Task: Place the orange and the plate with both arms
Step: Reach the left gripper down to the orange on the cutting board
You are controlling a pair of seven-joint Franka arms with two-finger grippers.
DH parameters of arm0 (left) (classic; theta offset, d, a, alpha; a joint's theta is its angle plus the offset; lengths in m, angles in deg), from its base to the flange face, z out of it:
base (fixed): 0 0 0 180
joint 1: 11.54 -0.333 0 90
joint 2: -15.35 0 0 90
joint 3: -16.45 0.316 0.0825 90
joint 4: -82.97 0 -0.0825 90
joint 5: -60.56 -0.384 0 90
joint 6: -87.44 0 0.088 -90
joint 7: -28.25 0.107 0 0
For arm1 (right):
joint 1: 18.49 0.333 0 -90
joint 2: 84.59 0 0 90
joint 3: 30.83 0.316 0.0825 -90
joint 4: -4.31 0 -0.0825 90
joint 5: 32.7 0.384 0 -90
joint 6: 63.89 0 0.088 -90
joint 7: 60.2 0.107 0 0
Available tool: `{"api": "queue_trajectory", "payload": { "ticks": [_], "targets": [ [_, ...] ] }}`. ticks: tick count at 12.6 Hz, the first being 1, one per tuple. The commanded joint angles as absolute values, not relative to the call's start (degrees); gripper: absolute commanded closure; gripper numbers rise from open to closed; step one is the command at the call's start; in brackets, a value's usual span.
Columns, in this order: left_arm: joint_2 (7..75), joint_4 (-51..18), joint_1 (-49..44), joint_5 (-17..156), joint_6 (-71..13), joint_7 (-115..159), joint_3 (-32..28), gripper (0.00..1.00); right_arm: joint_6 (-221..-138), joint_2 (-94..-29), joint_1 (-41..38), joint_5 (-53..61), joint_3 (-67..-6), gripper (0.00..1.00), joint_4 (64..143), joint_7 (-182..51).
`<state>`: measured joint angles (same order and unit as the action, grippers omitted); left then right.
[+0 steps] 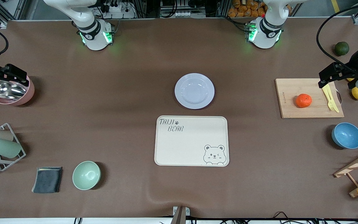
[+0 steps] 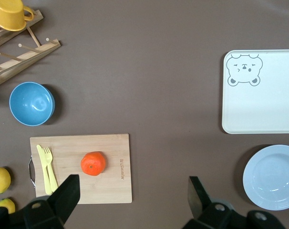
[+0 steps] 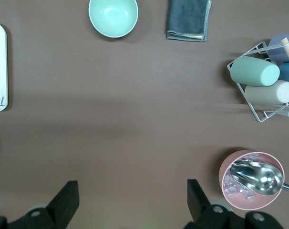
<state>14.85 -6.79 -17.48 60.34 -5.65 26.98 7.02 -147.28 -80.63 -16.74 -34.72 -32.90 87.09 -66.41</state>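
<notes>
I see both tools released, nothing grasped. Left tool (image 2: 132,200) hangs over board's edge; orange (image 1: 303,100) sits on cutting board (image 1: 291,93). Right tool (image 3: 132,202) waits, probably over pink bowl (image 1: 26,96). Plate (image 1: 194,91) mid-tabletop, just beside tray (image 1: 191,141), likely drop spot.

Orange (image 1: 303,100): small, round, bright red-orange, dimpled skin; sits on wooden cutting board (image 1: 309,98) toward left arm's end of desk, beside yellow plastic fork and knife (image 1: 330,97), not touching them. Nothing grips it.

Plate (image 1: 194,91): round, glossy white, wide rim, shallow well, empty; lies flat on desk near middle, just farther from front camera than cream bear-printed tray (image 1: 191,141), narrow gap between them.
</notes>
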Motion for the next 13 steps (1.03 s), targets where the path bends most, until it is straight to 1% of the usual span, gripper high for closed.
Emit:
{"api": "queue_trajectory", "payload": {
  "ticks": [1, 7, 10, 13],
  "targets": [
    [13.95, -6.42, -17.70, 60.20, -5.20, 27.73, 7.14, 0.00, -147.12, -81.25, -17.61, -33.06, -32.33, 0.00, 86.93, -65.74],
    [15.26, -5.18, -18.31, 60.20, -3.18, 27.99, 7.49, 0.00, -146.68, -80.99, -17.52, -32.88, -32.33, 0.00, 87.28, -65.48],
    [16.06, -8.60, -19.28, 60.38, -1.77, 27.29, 7.49, 0.00, -146.33, -80.64, -17.44, -32.88, -32.33, 0.00, 87.55, -65.48],
    [16.50, -13.95, -19.89, 60.20, -2.64, 27.11, 7.58, 0.00, -145.89, -80.20, -17.08, -32.53, -32.15, 0.00, 87.81, -65.48]
  ]
}}
